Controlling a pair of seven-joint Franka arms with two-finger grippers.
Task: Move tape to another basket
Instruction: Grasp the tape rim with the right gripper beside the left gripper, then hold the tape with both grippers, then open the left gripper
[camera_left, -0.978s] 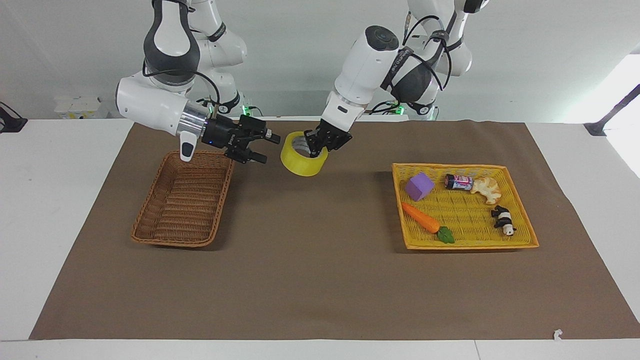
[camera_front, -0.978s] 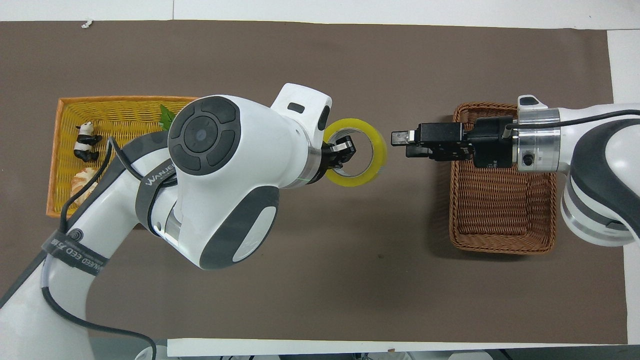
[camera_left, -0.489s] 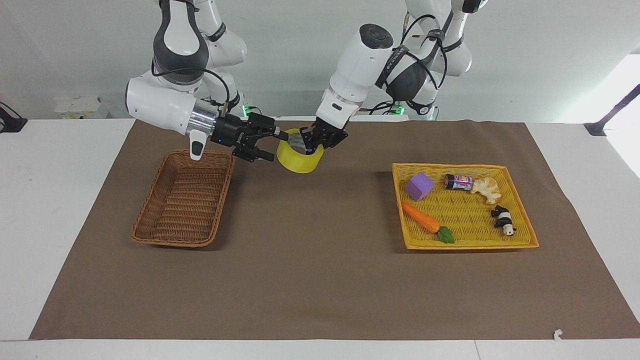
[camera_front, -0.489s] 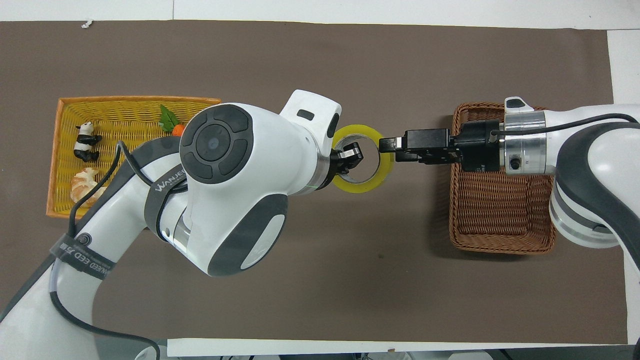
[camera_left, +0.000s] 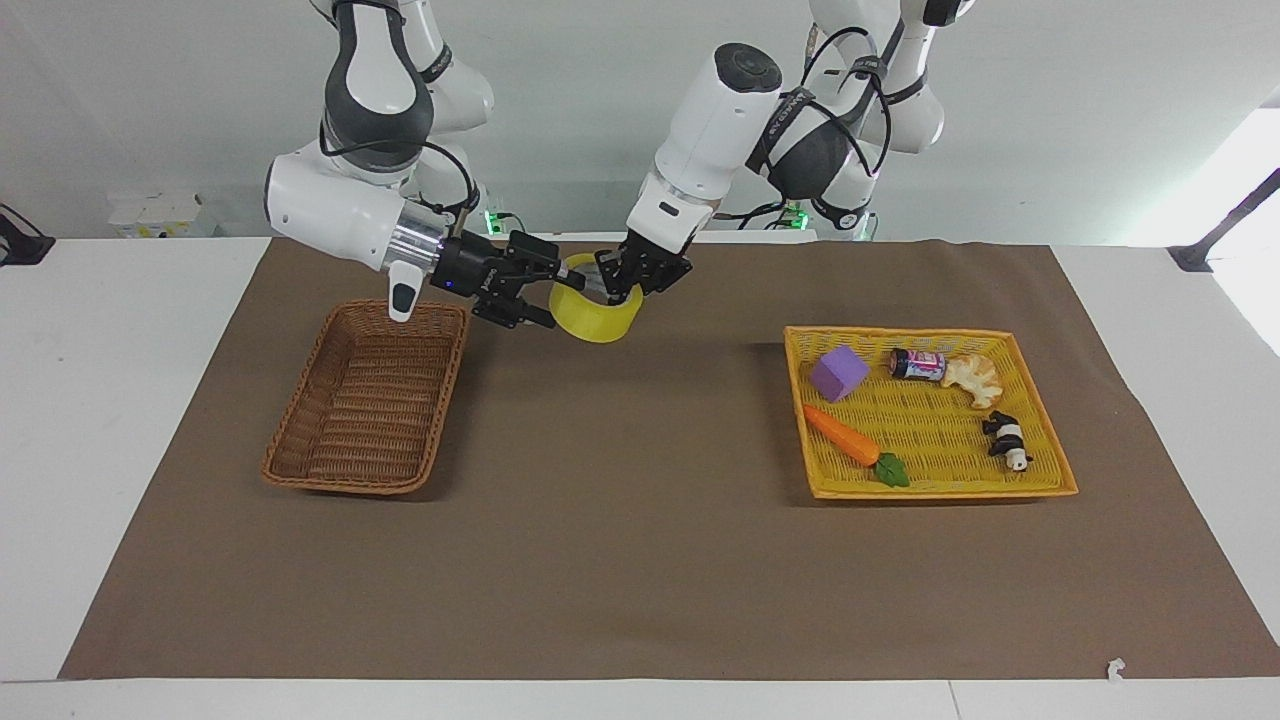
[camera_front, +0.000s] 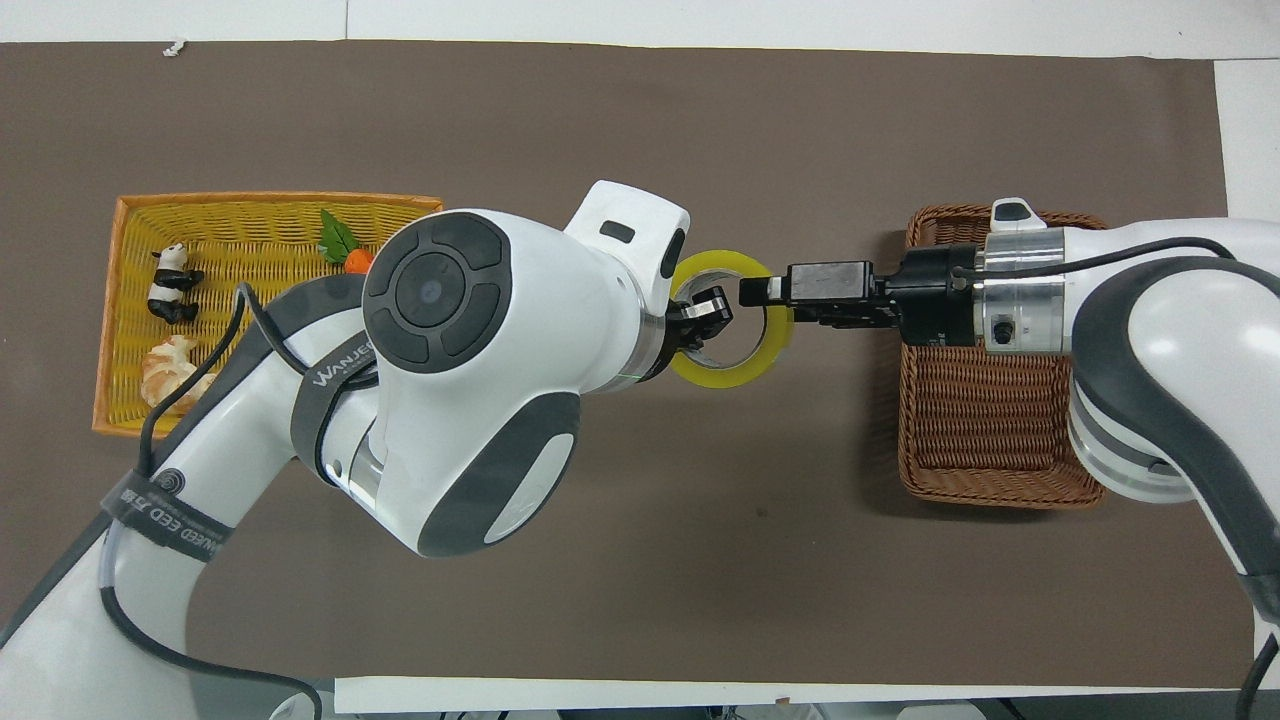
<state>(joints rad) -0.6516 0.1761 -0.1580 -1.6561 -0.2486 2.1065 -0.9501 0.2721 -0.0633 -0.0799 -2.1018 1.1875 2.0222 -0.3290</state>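
The left gripper (camera_left: 622, 283) is closed on the wall of the tape (camera_left: 592, 312), with one finger inside the roll's core and the other on its outer face. The tape is held clear of the brown mat (camera_left: 640, 560), over the strip of mat between the two baskets and close to the brown basket (camera_left: 368, 408).

The right gripper (camera_left: 553, 298) lies nearly level, pointing at the tape from the brown basket's side. Its fingers are spread and straddle the roll's rim: in the overhead view one fingertip (camera_front: 752, 292) overlaps the core opening. Whether the fingers press on the tape cannot be told.

The brown basket sits toward the right arm's end of the table. The yellow tray (camera_left: 1040, 400) sits toward the left arm's end and holds a purple block (camera_left: 838, 372), a toy carrot (camera_left: 842, 438), a small can (camera_left: 917, 364), a pastry piece (camera_left: 972, 378) and a panda figure (camera_left: 1006, 438).

Readable writing: the strap on the left arm (camera_front: 330, 375) shows "WANJE", the remainder hidden. The can's label is too small to read.
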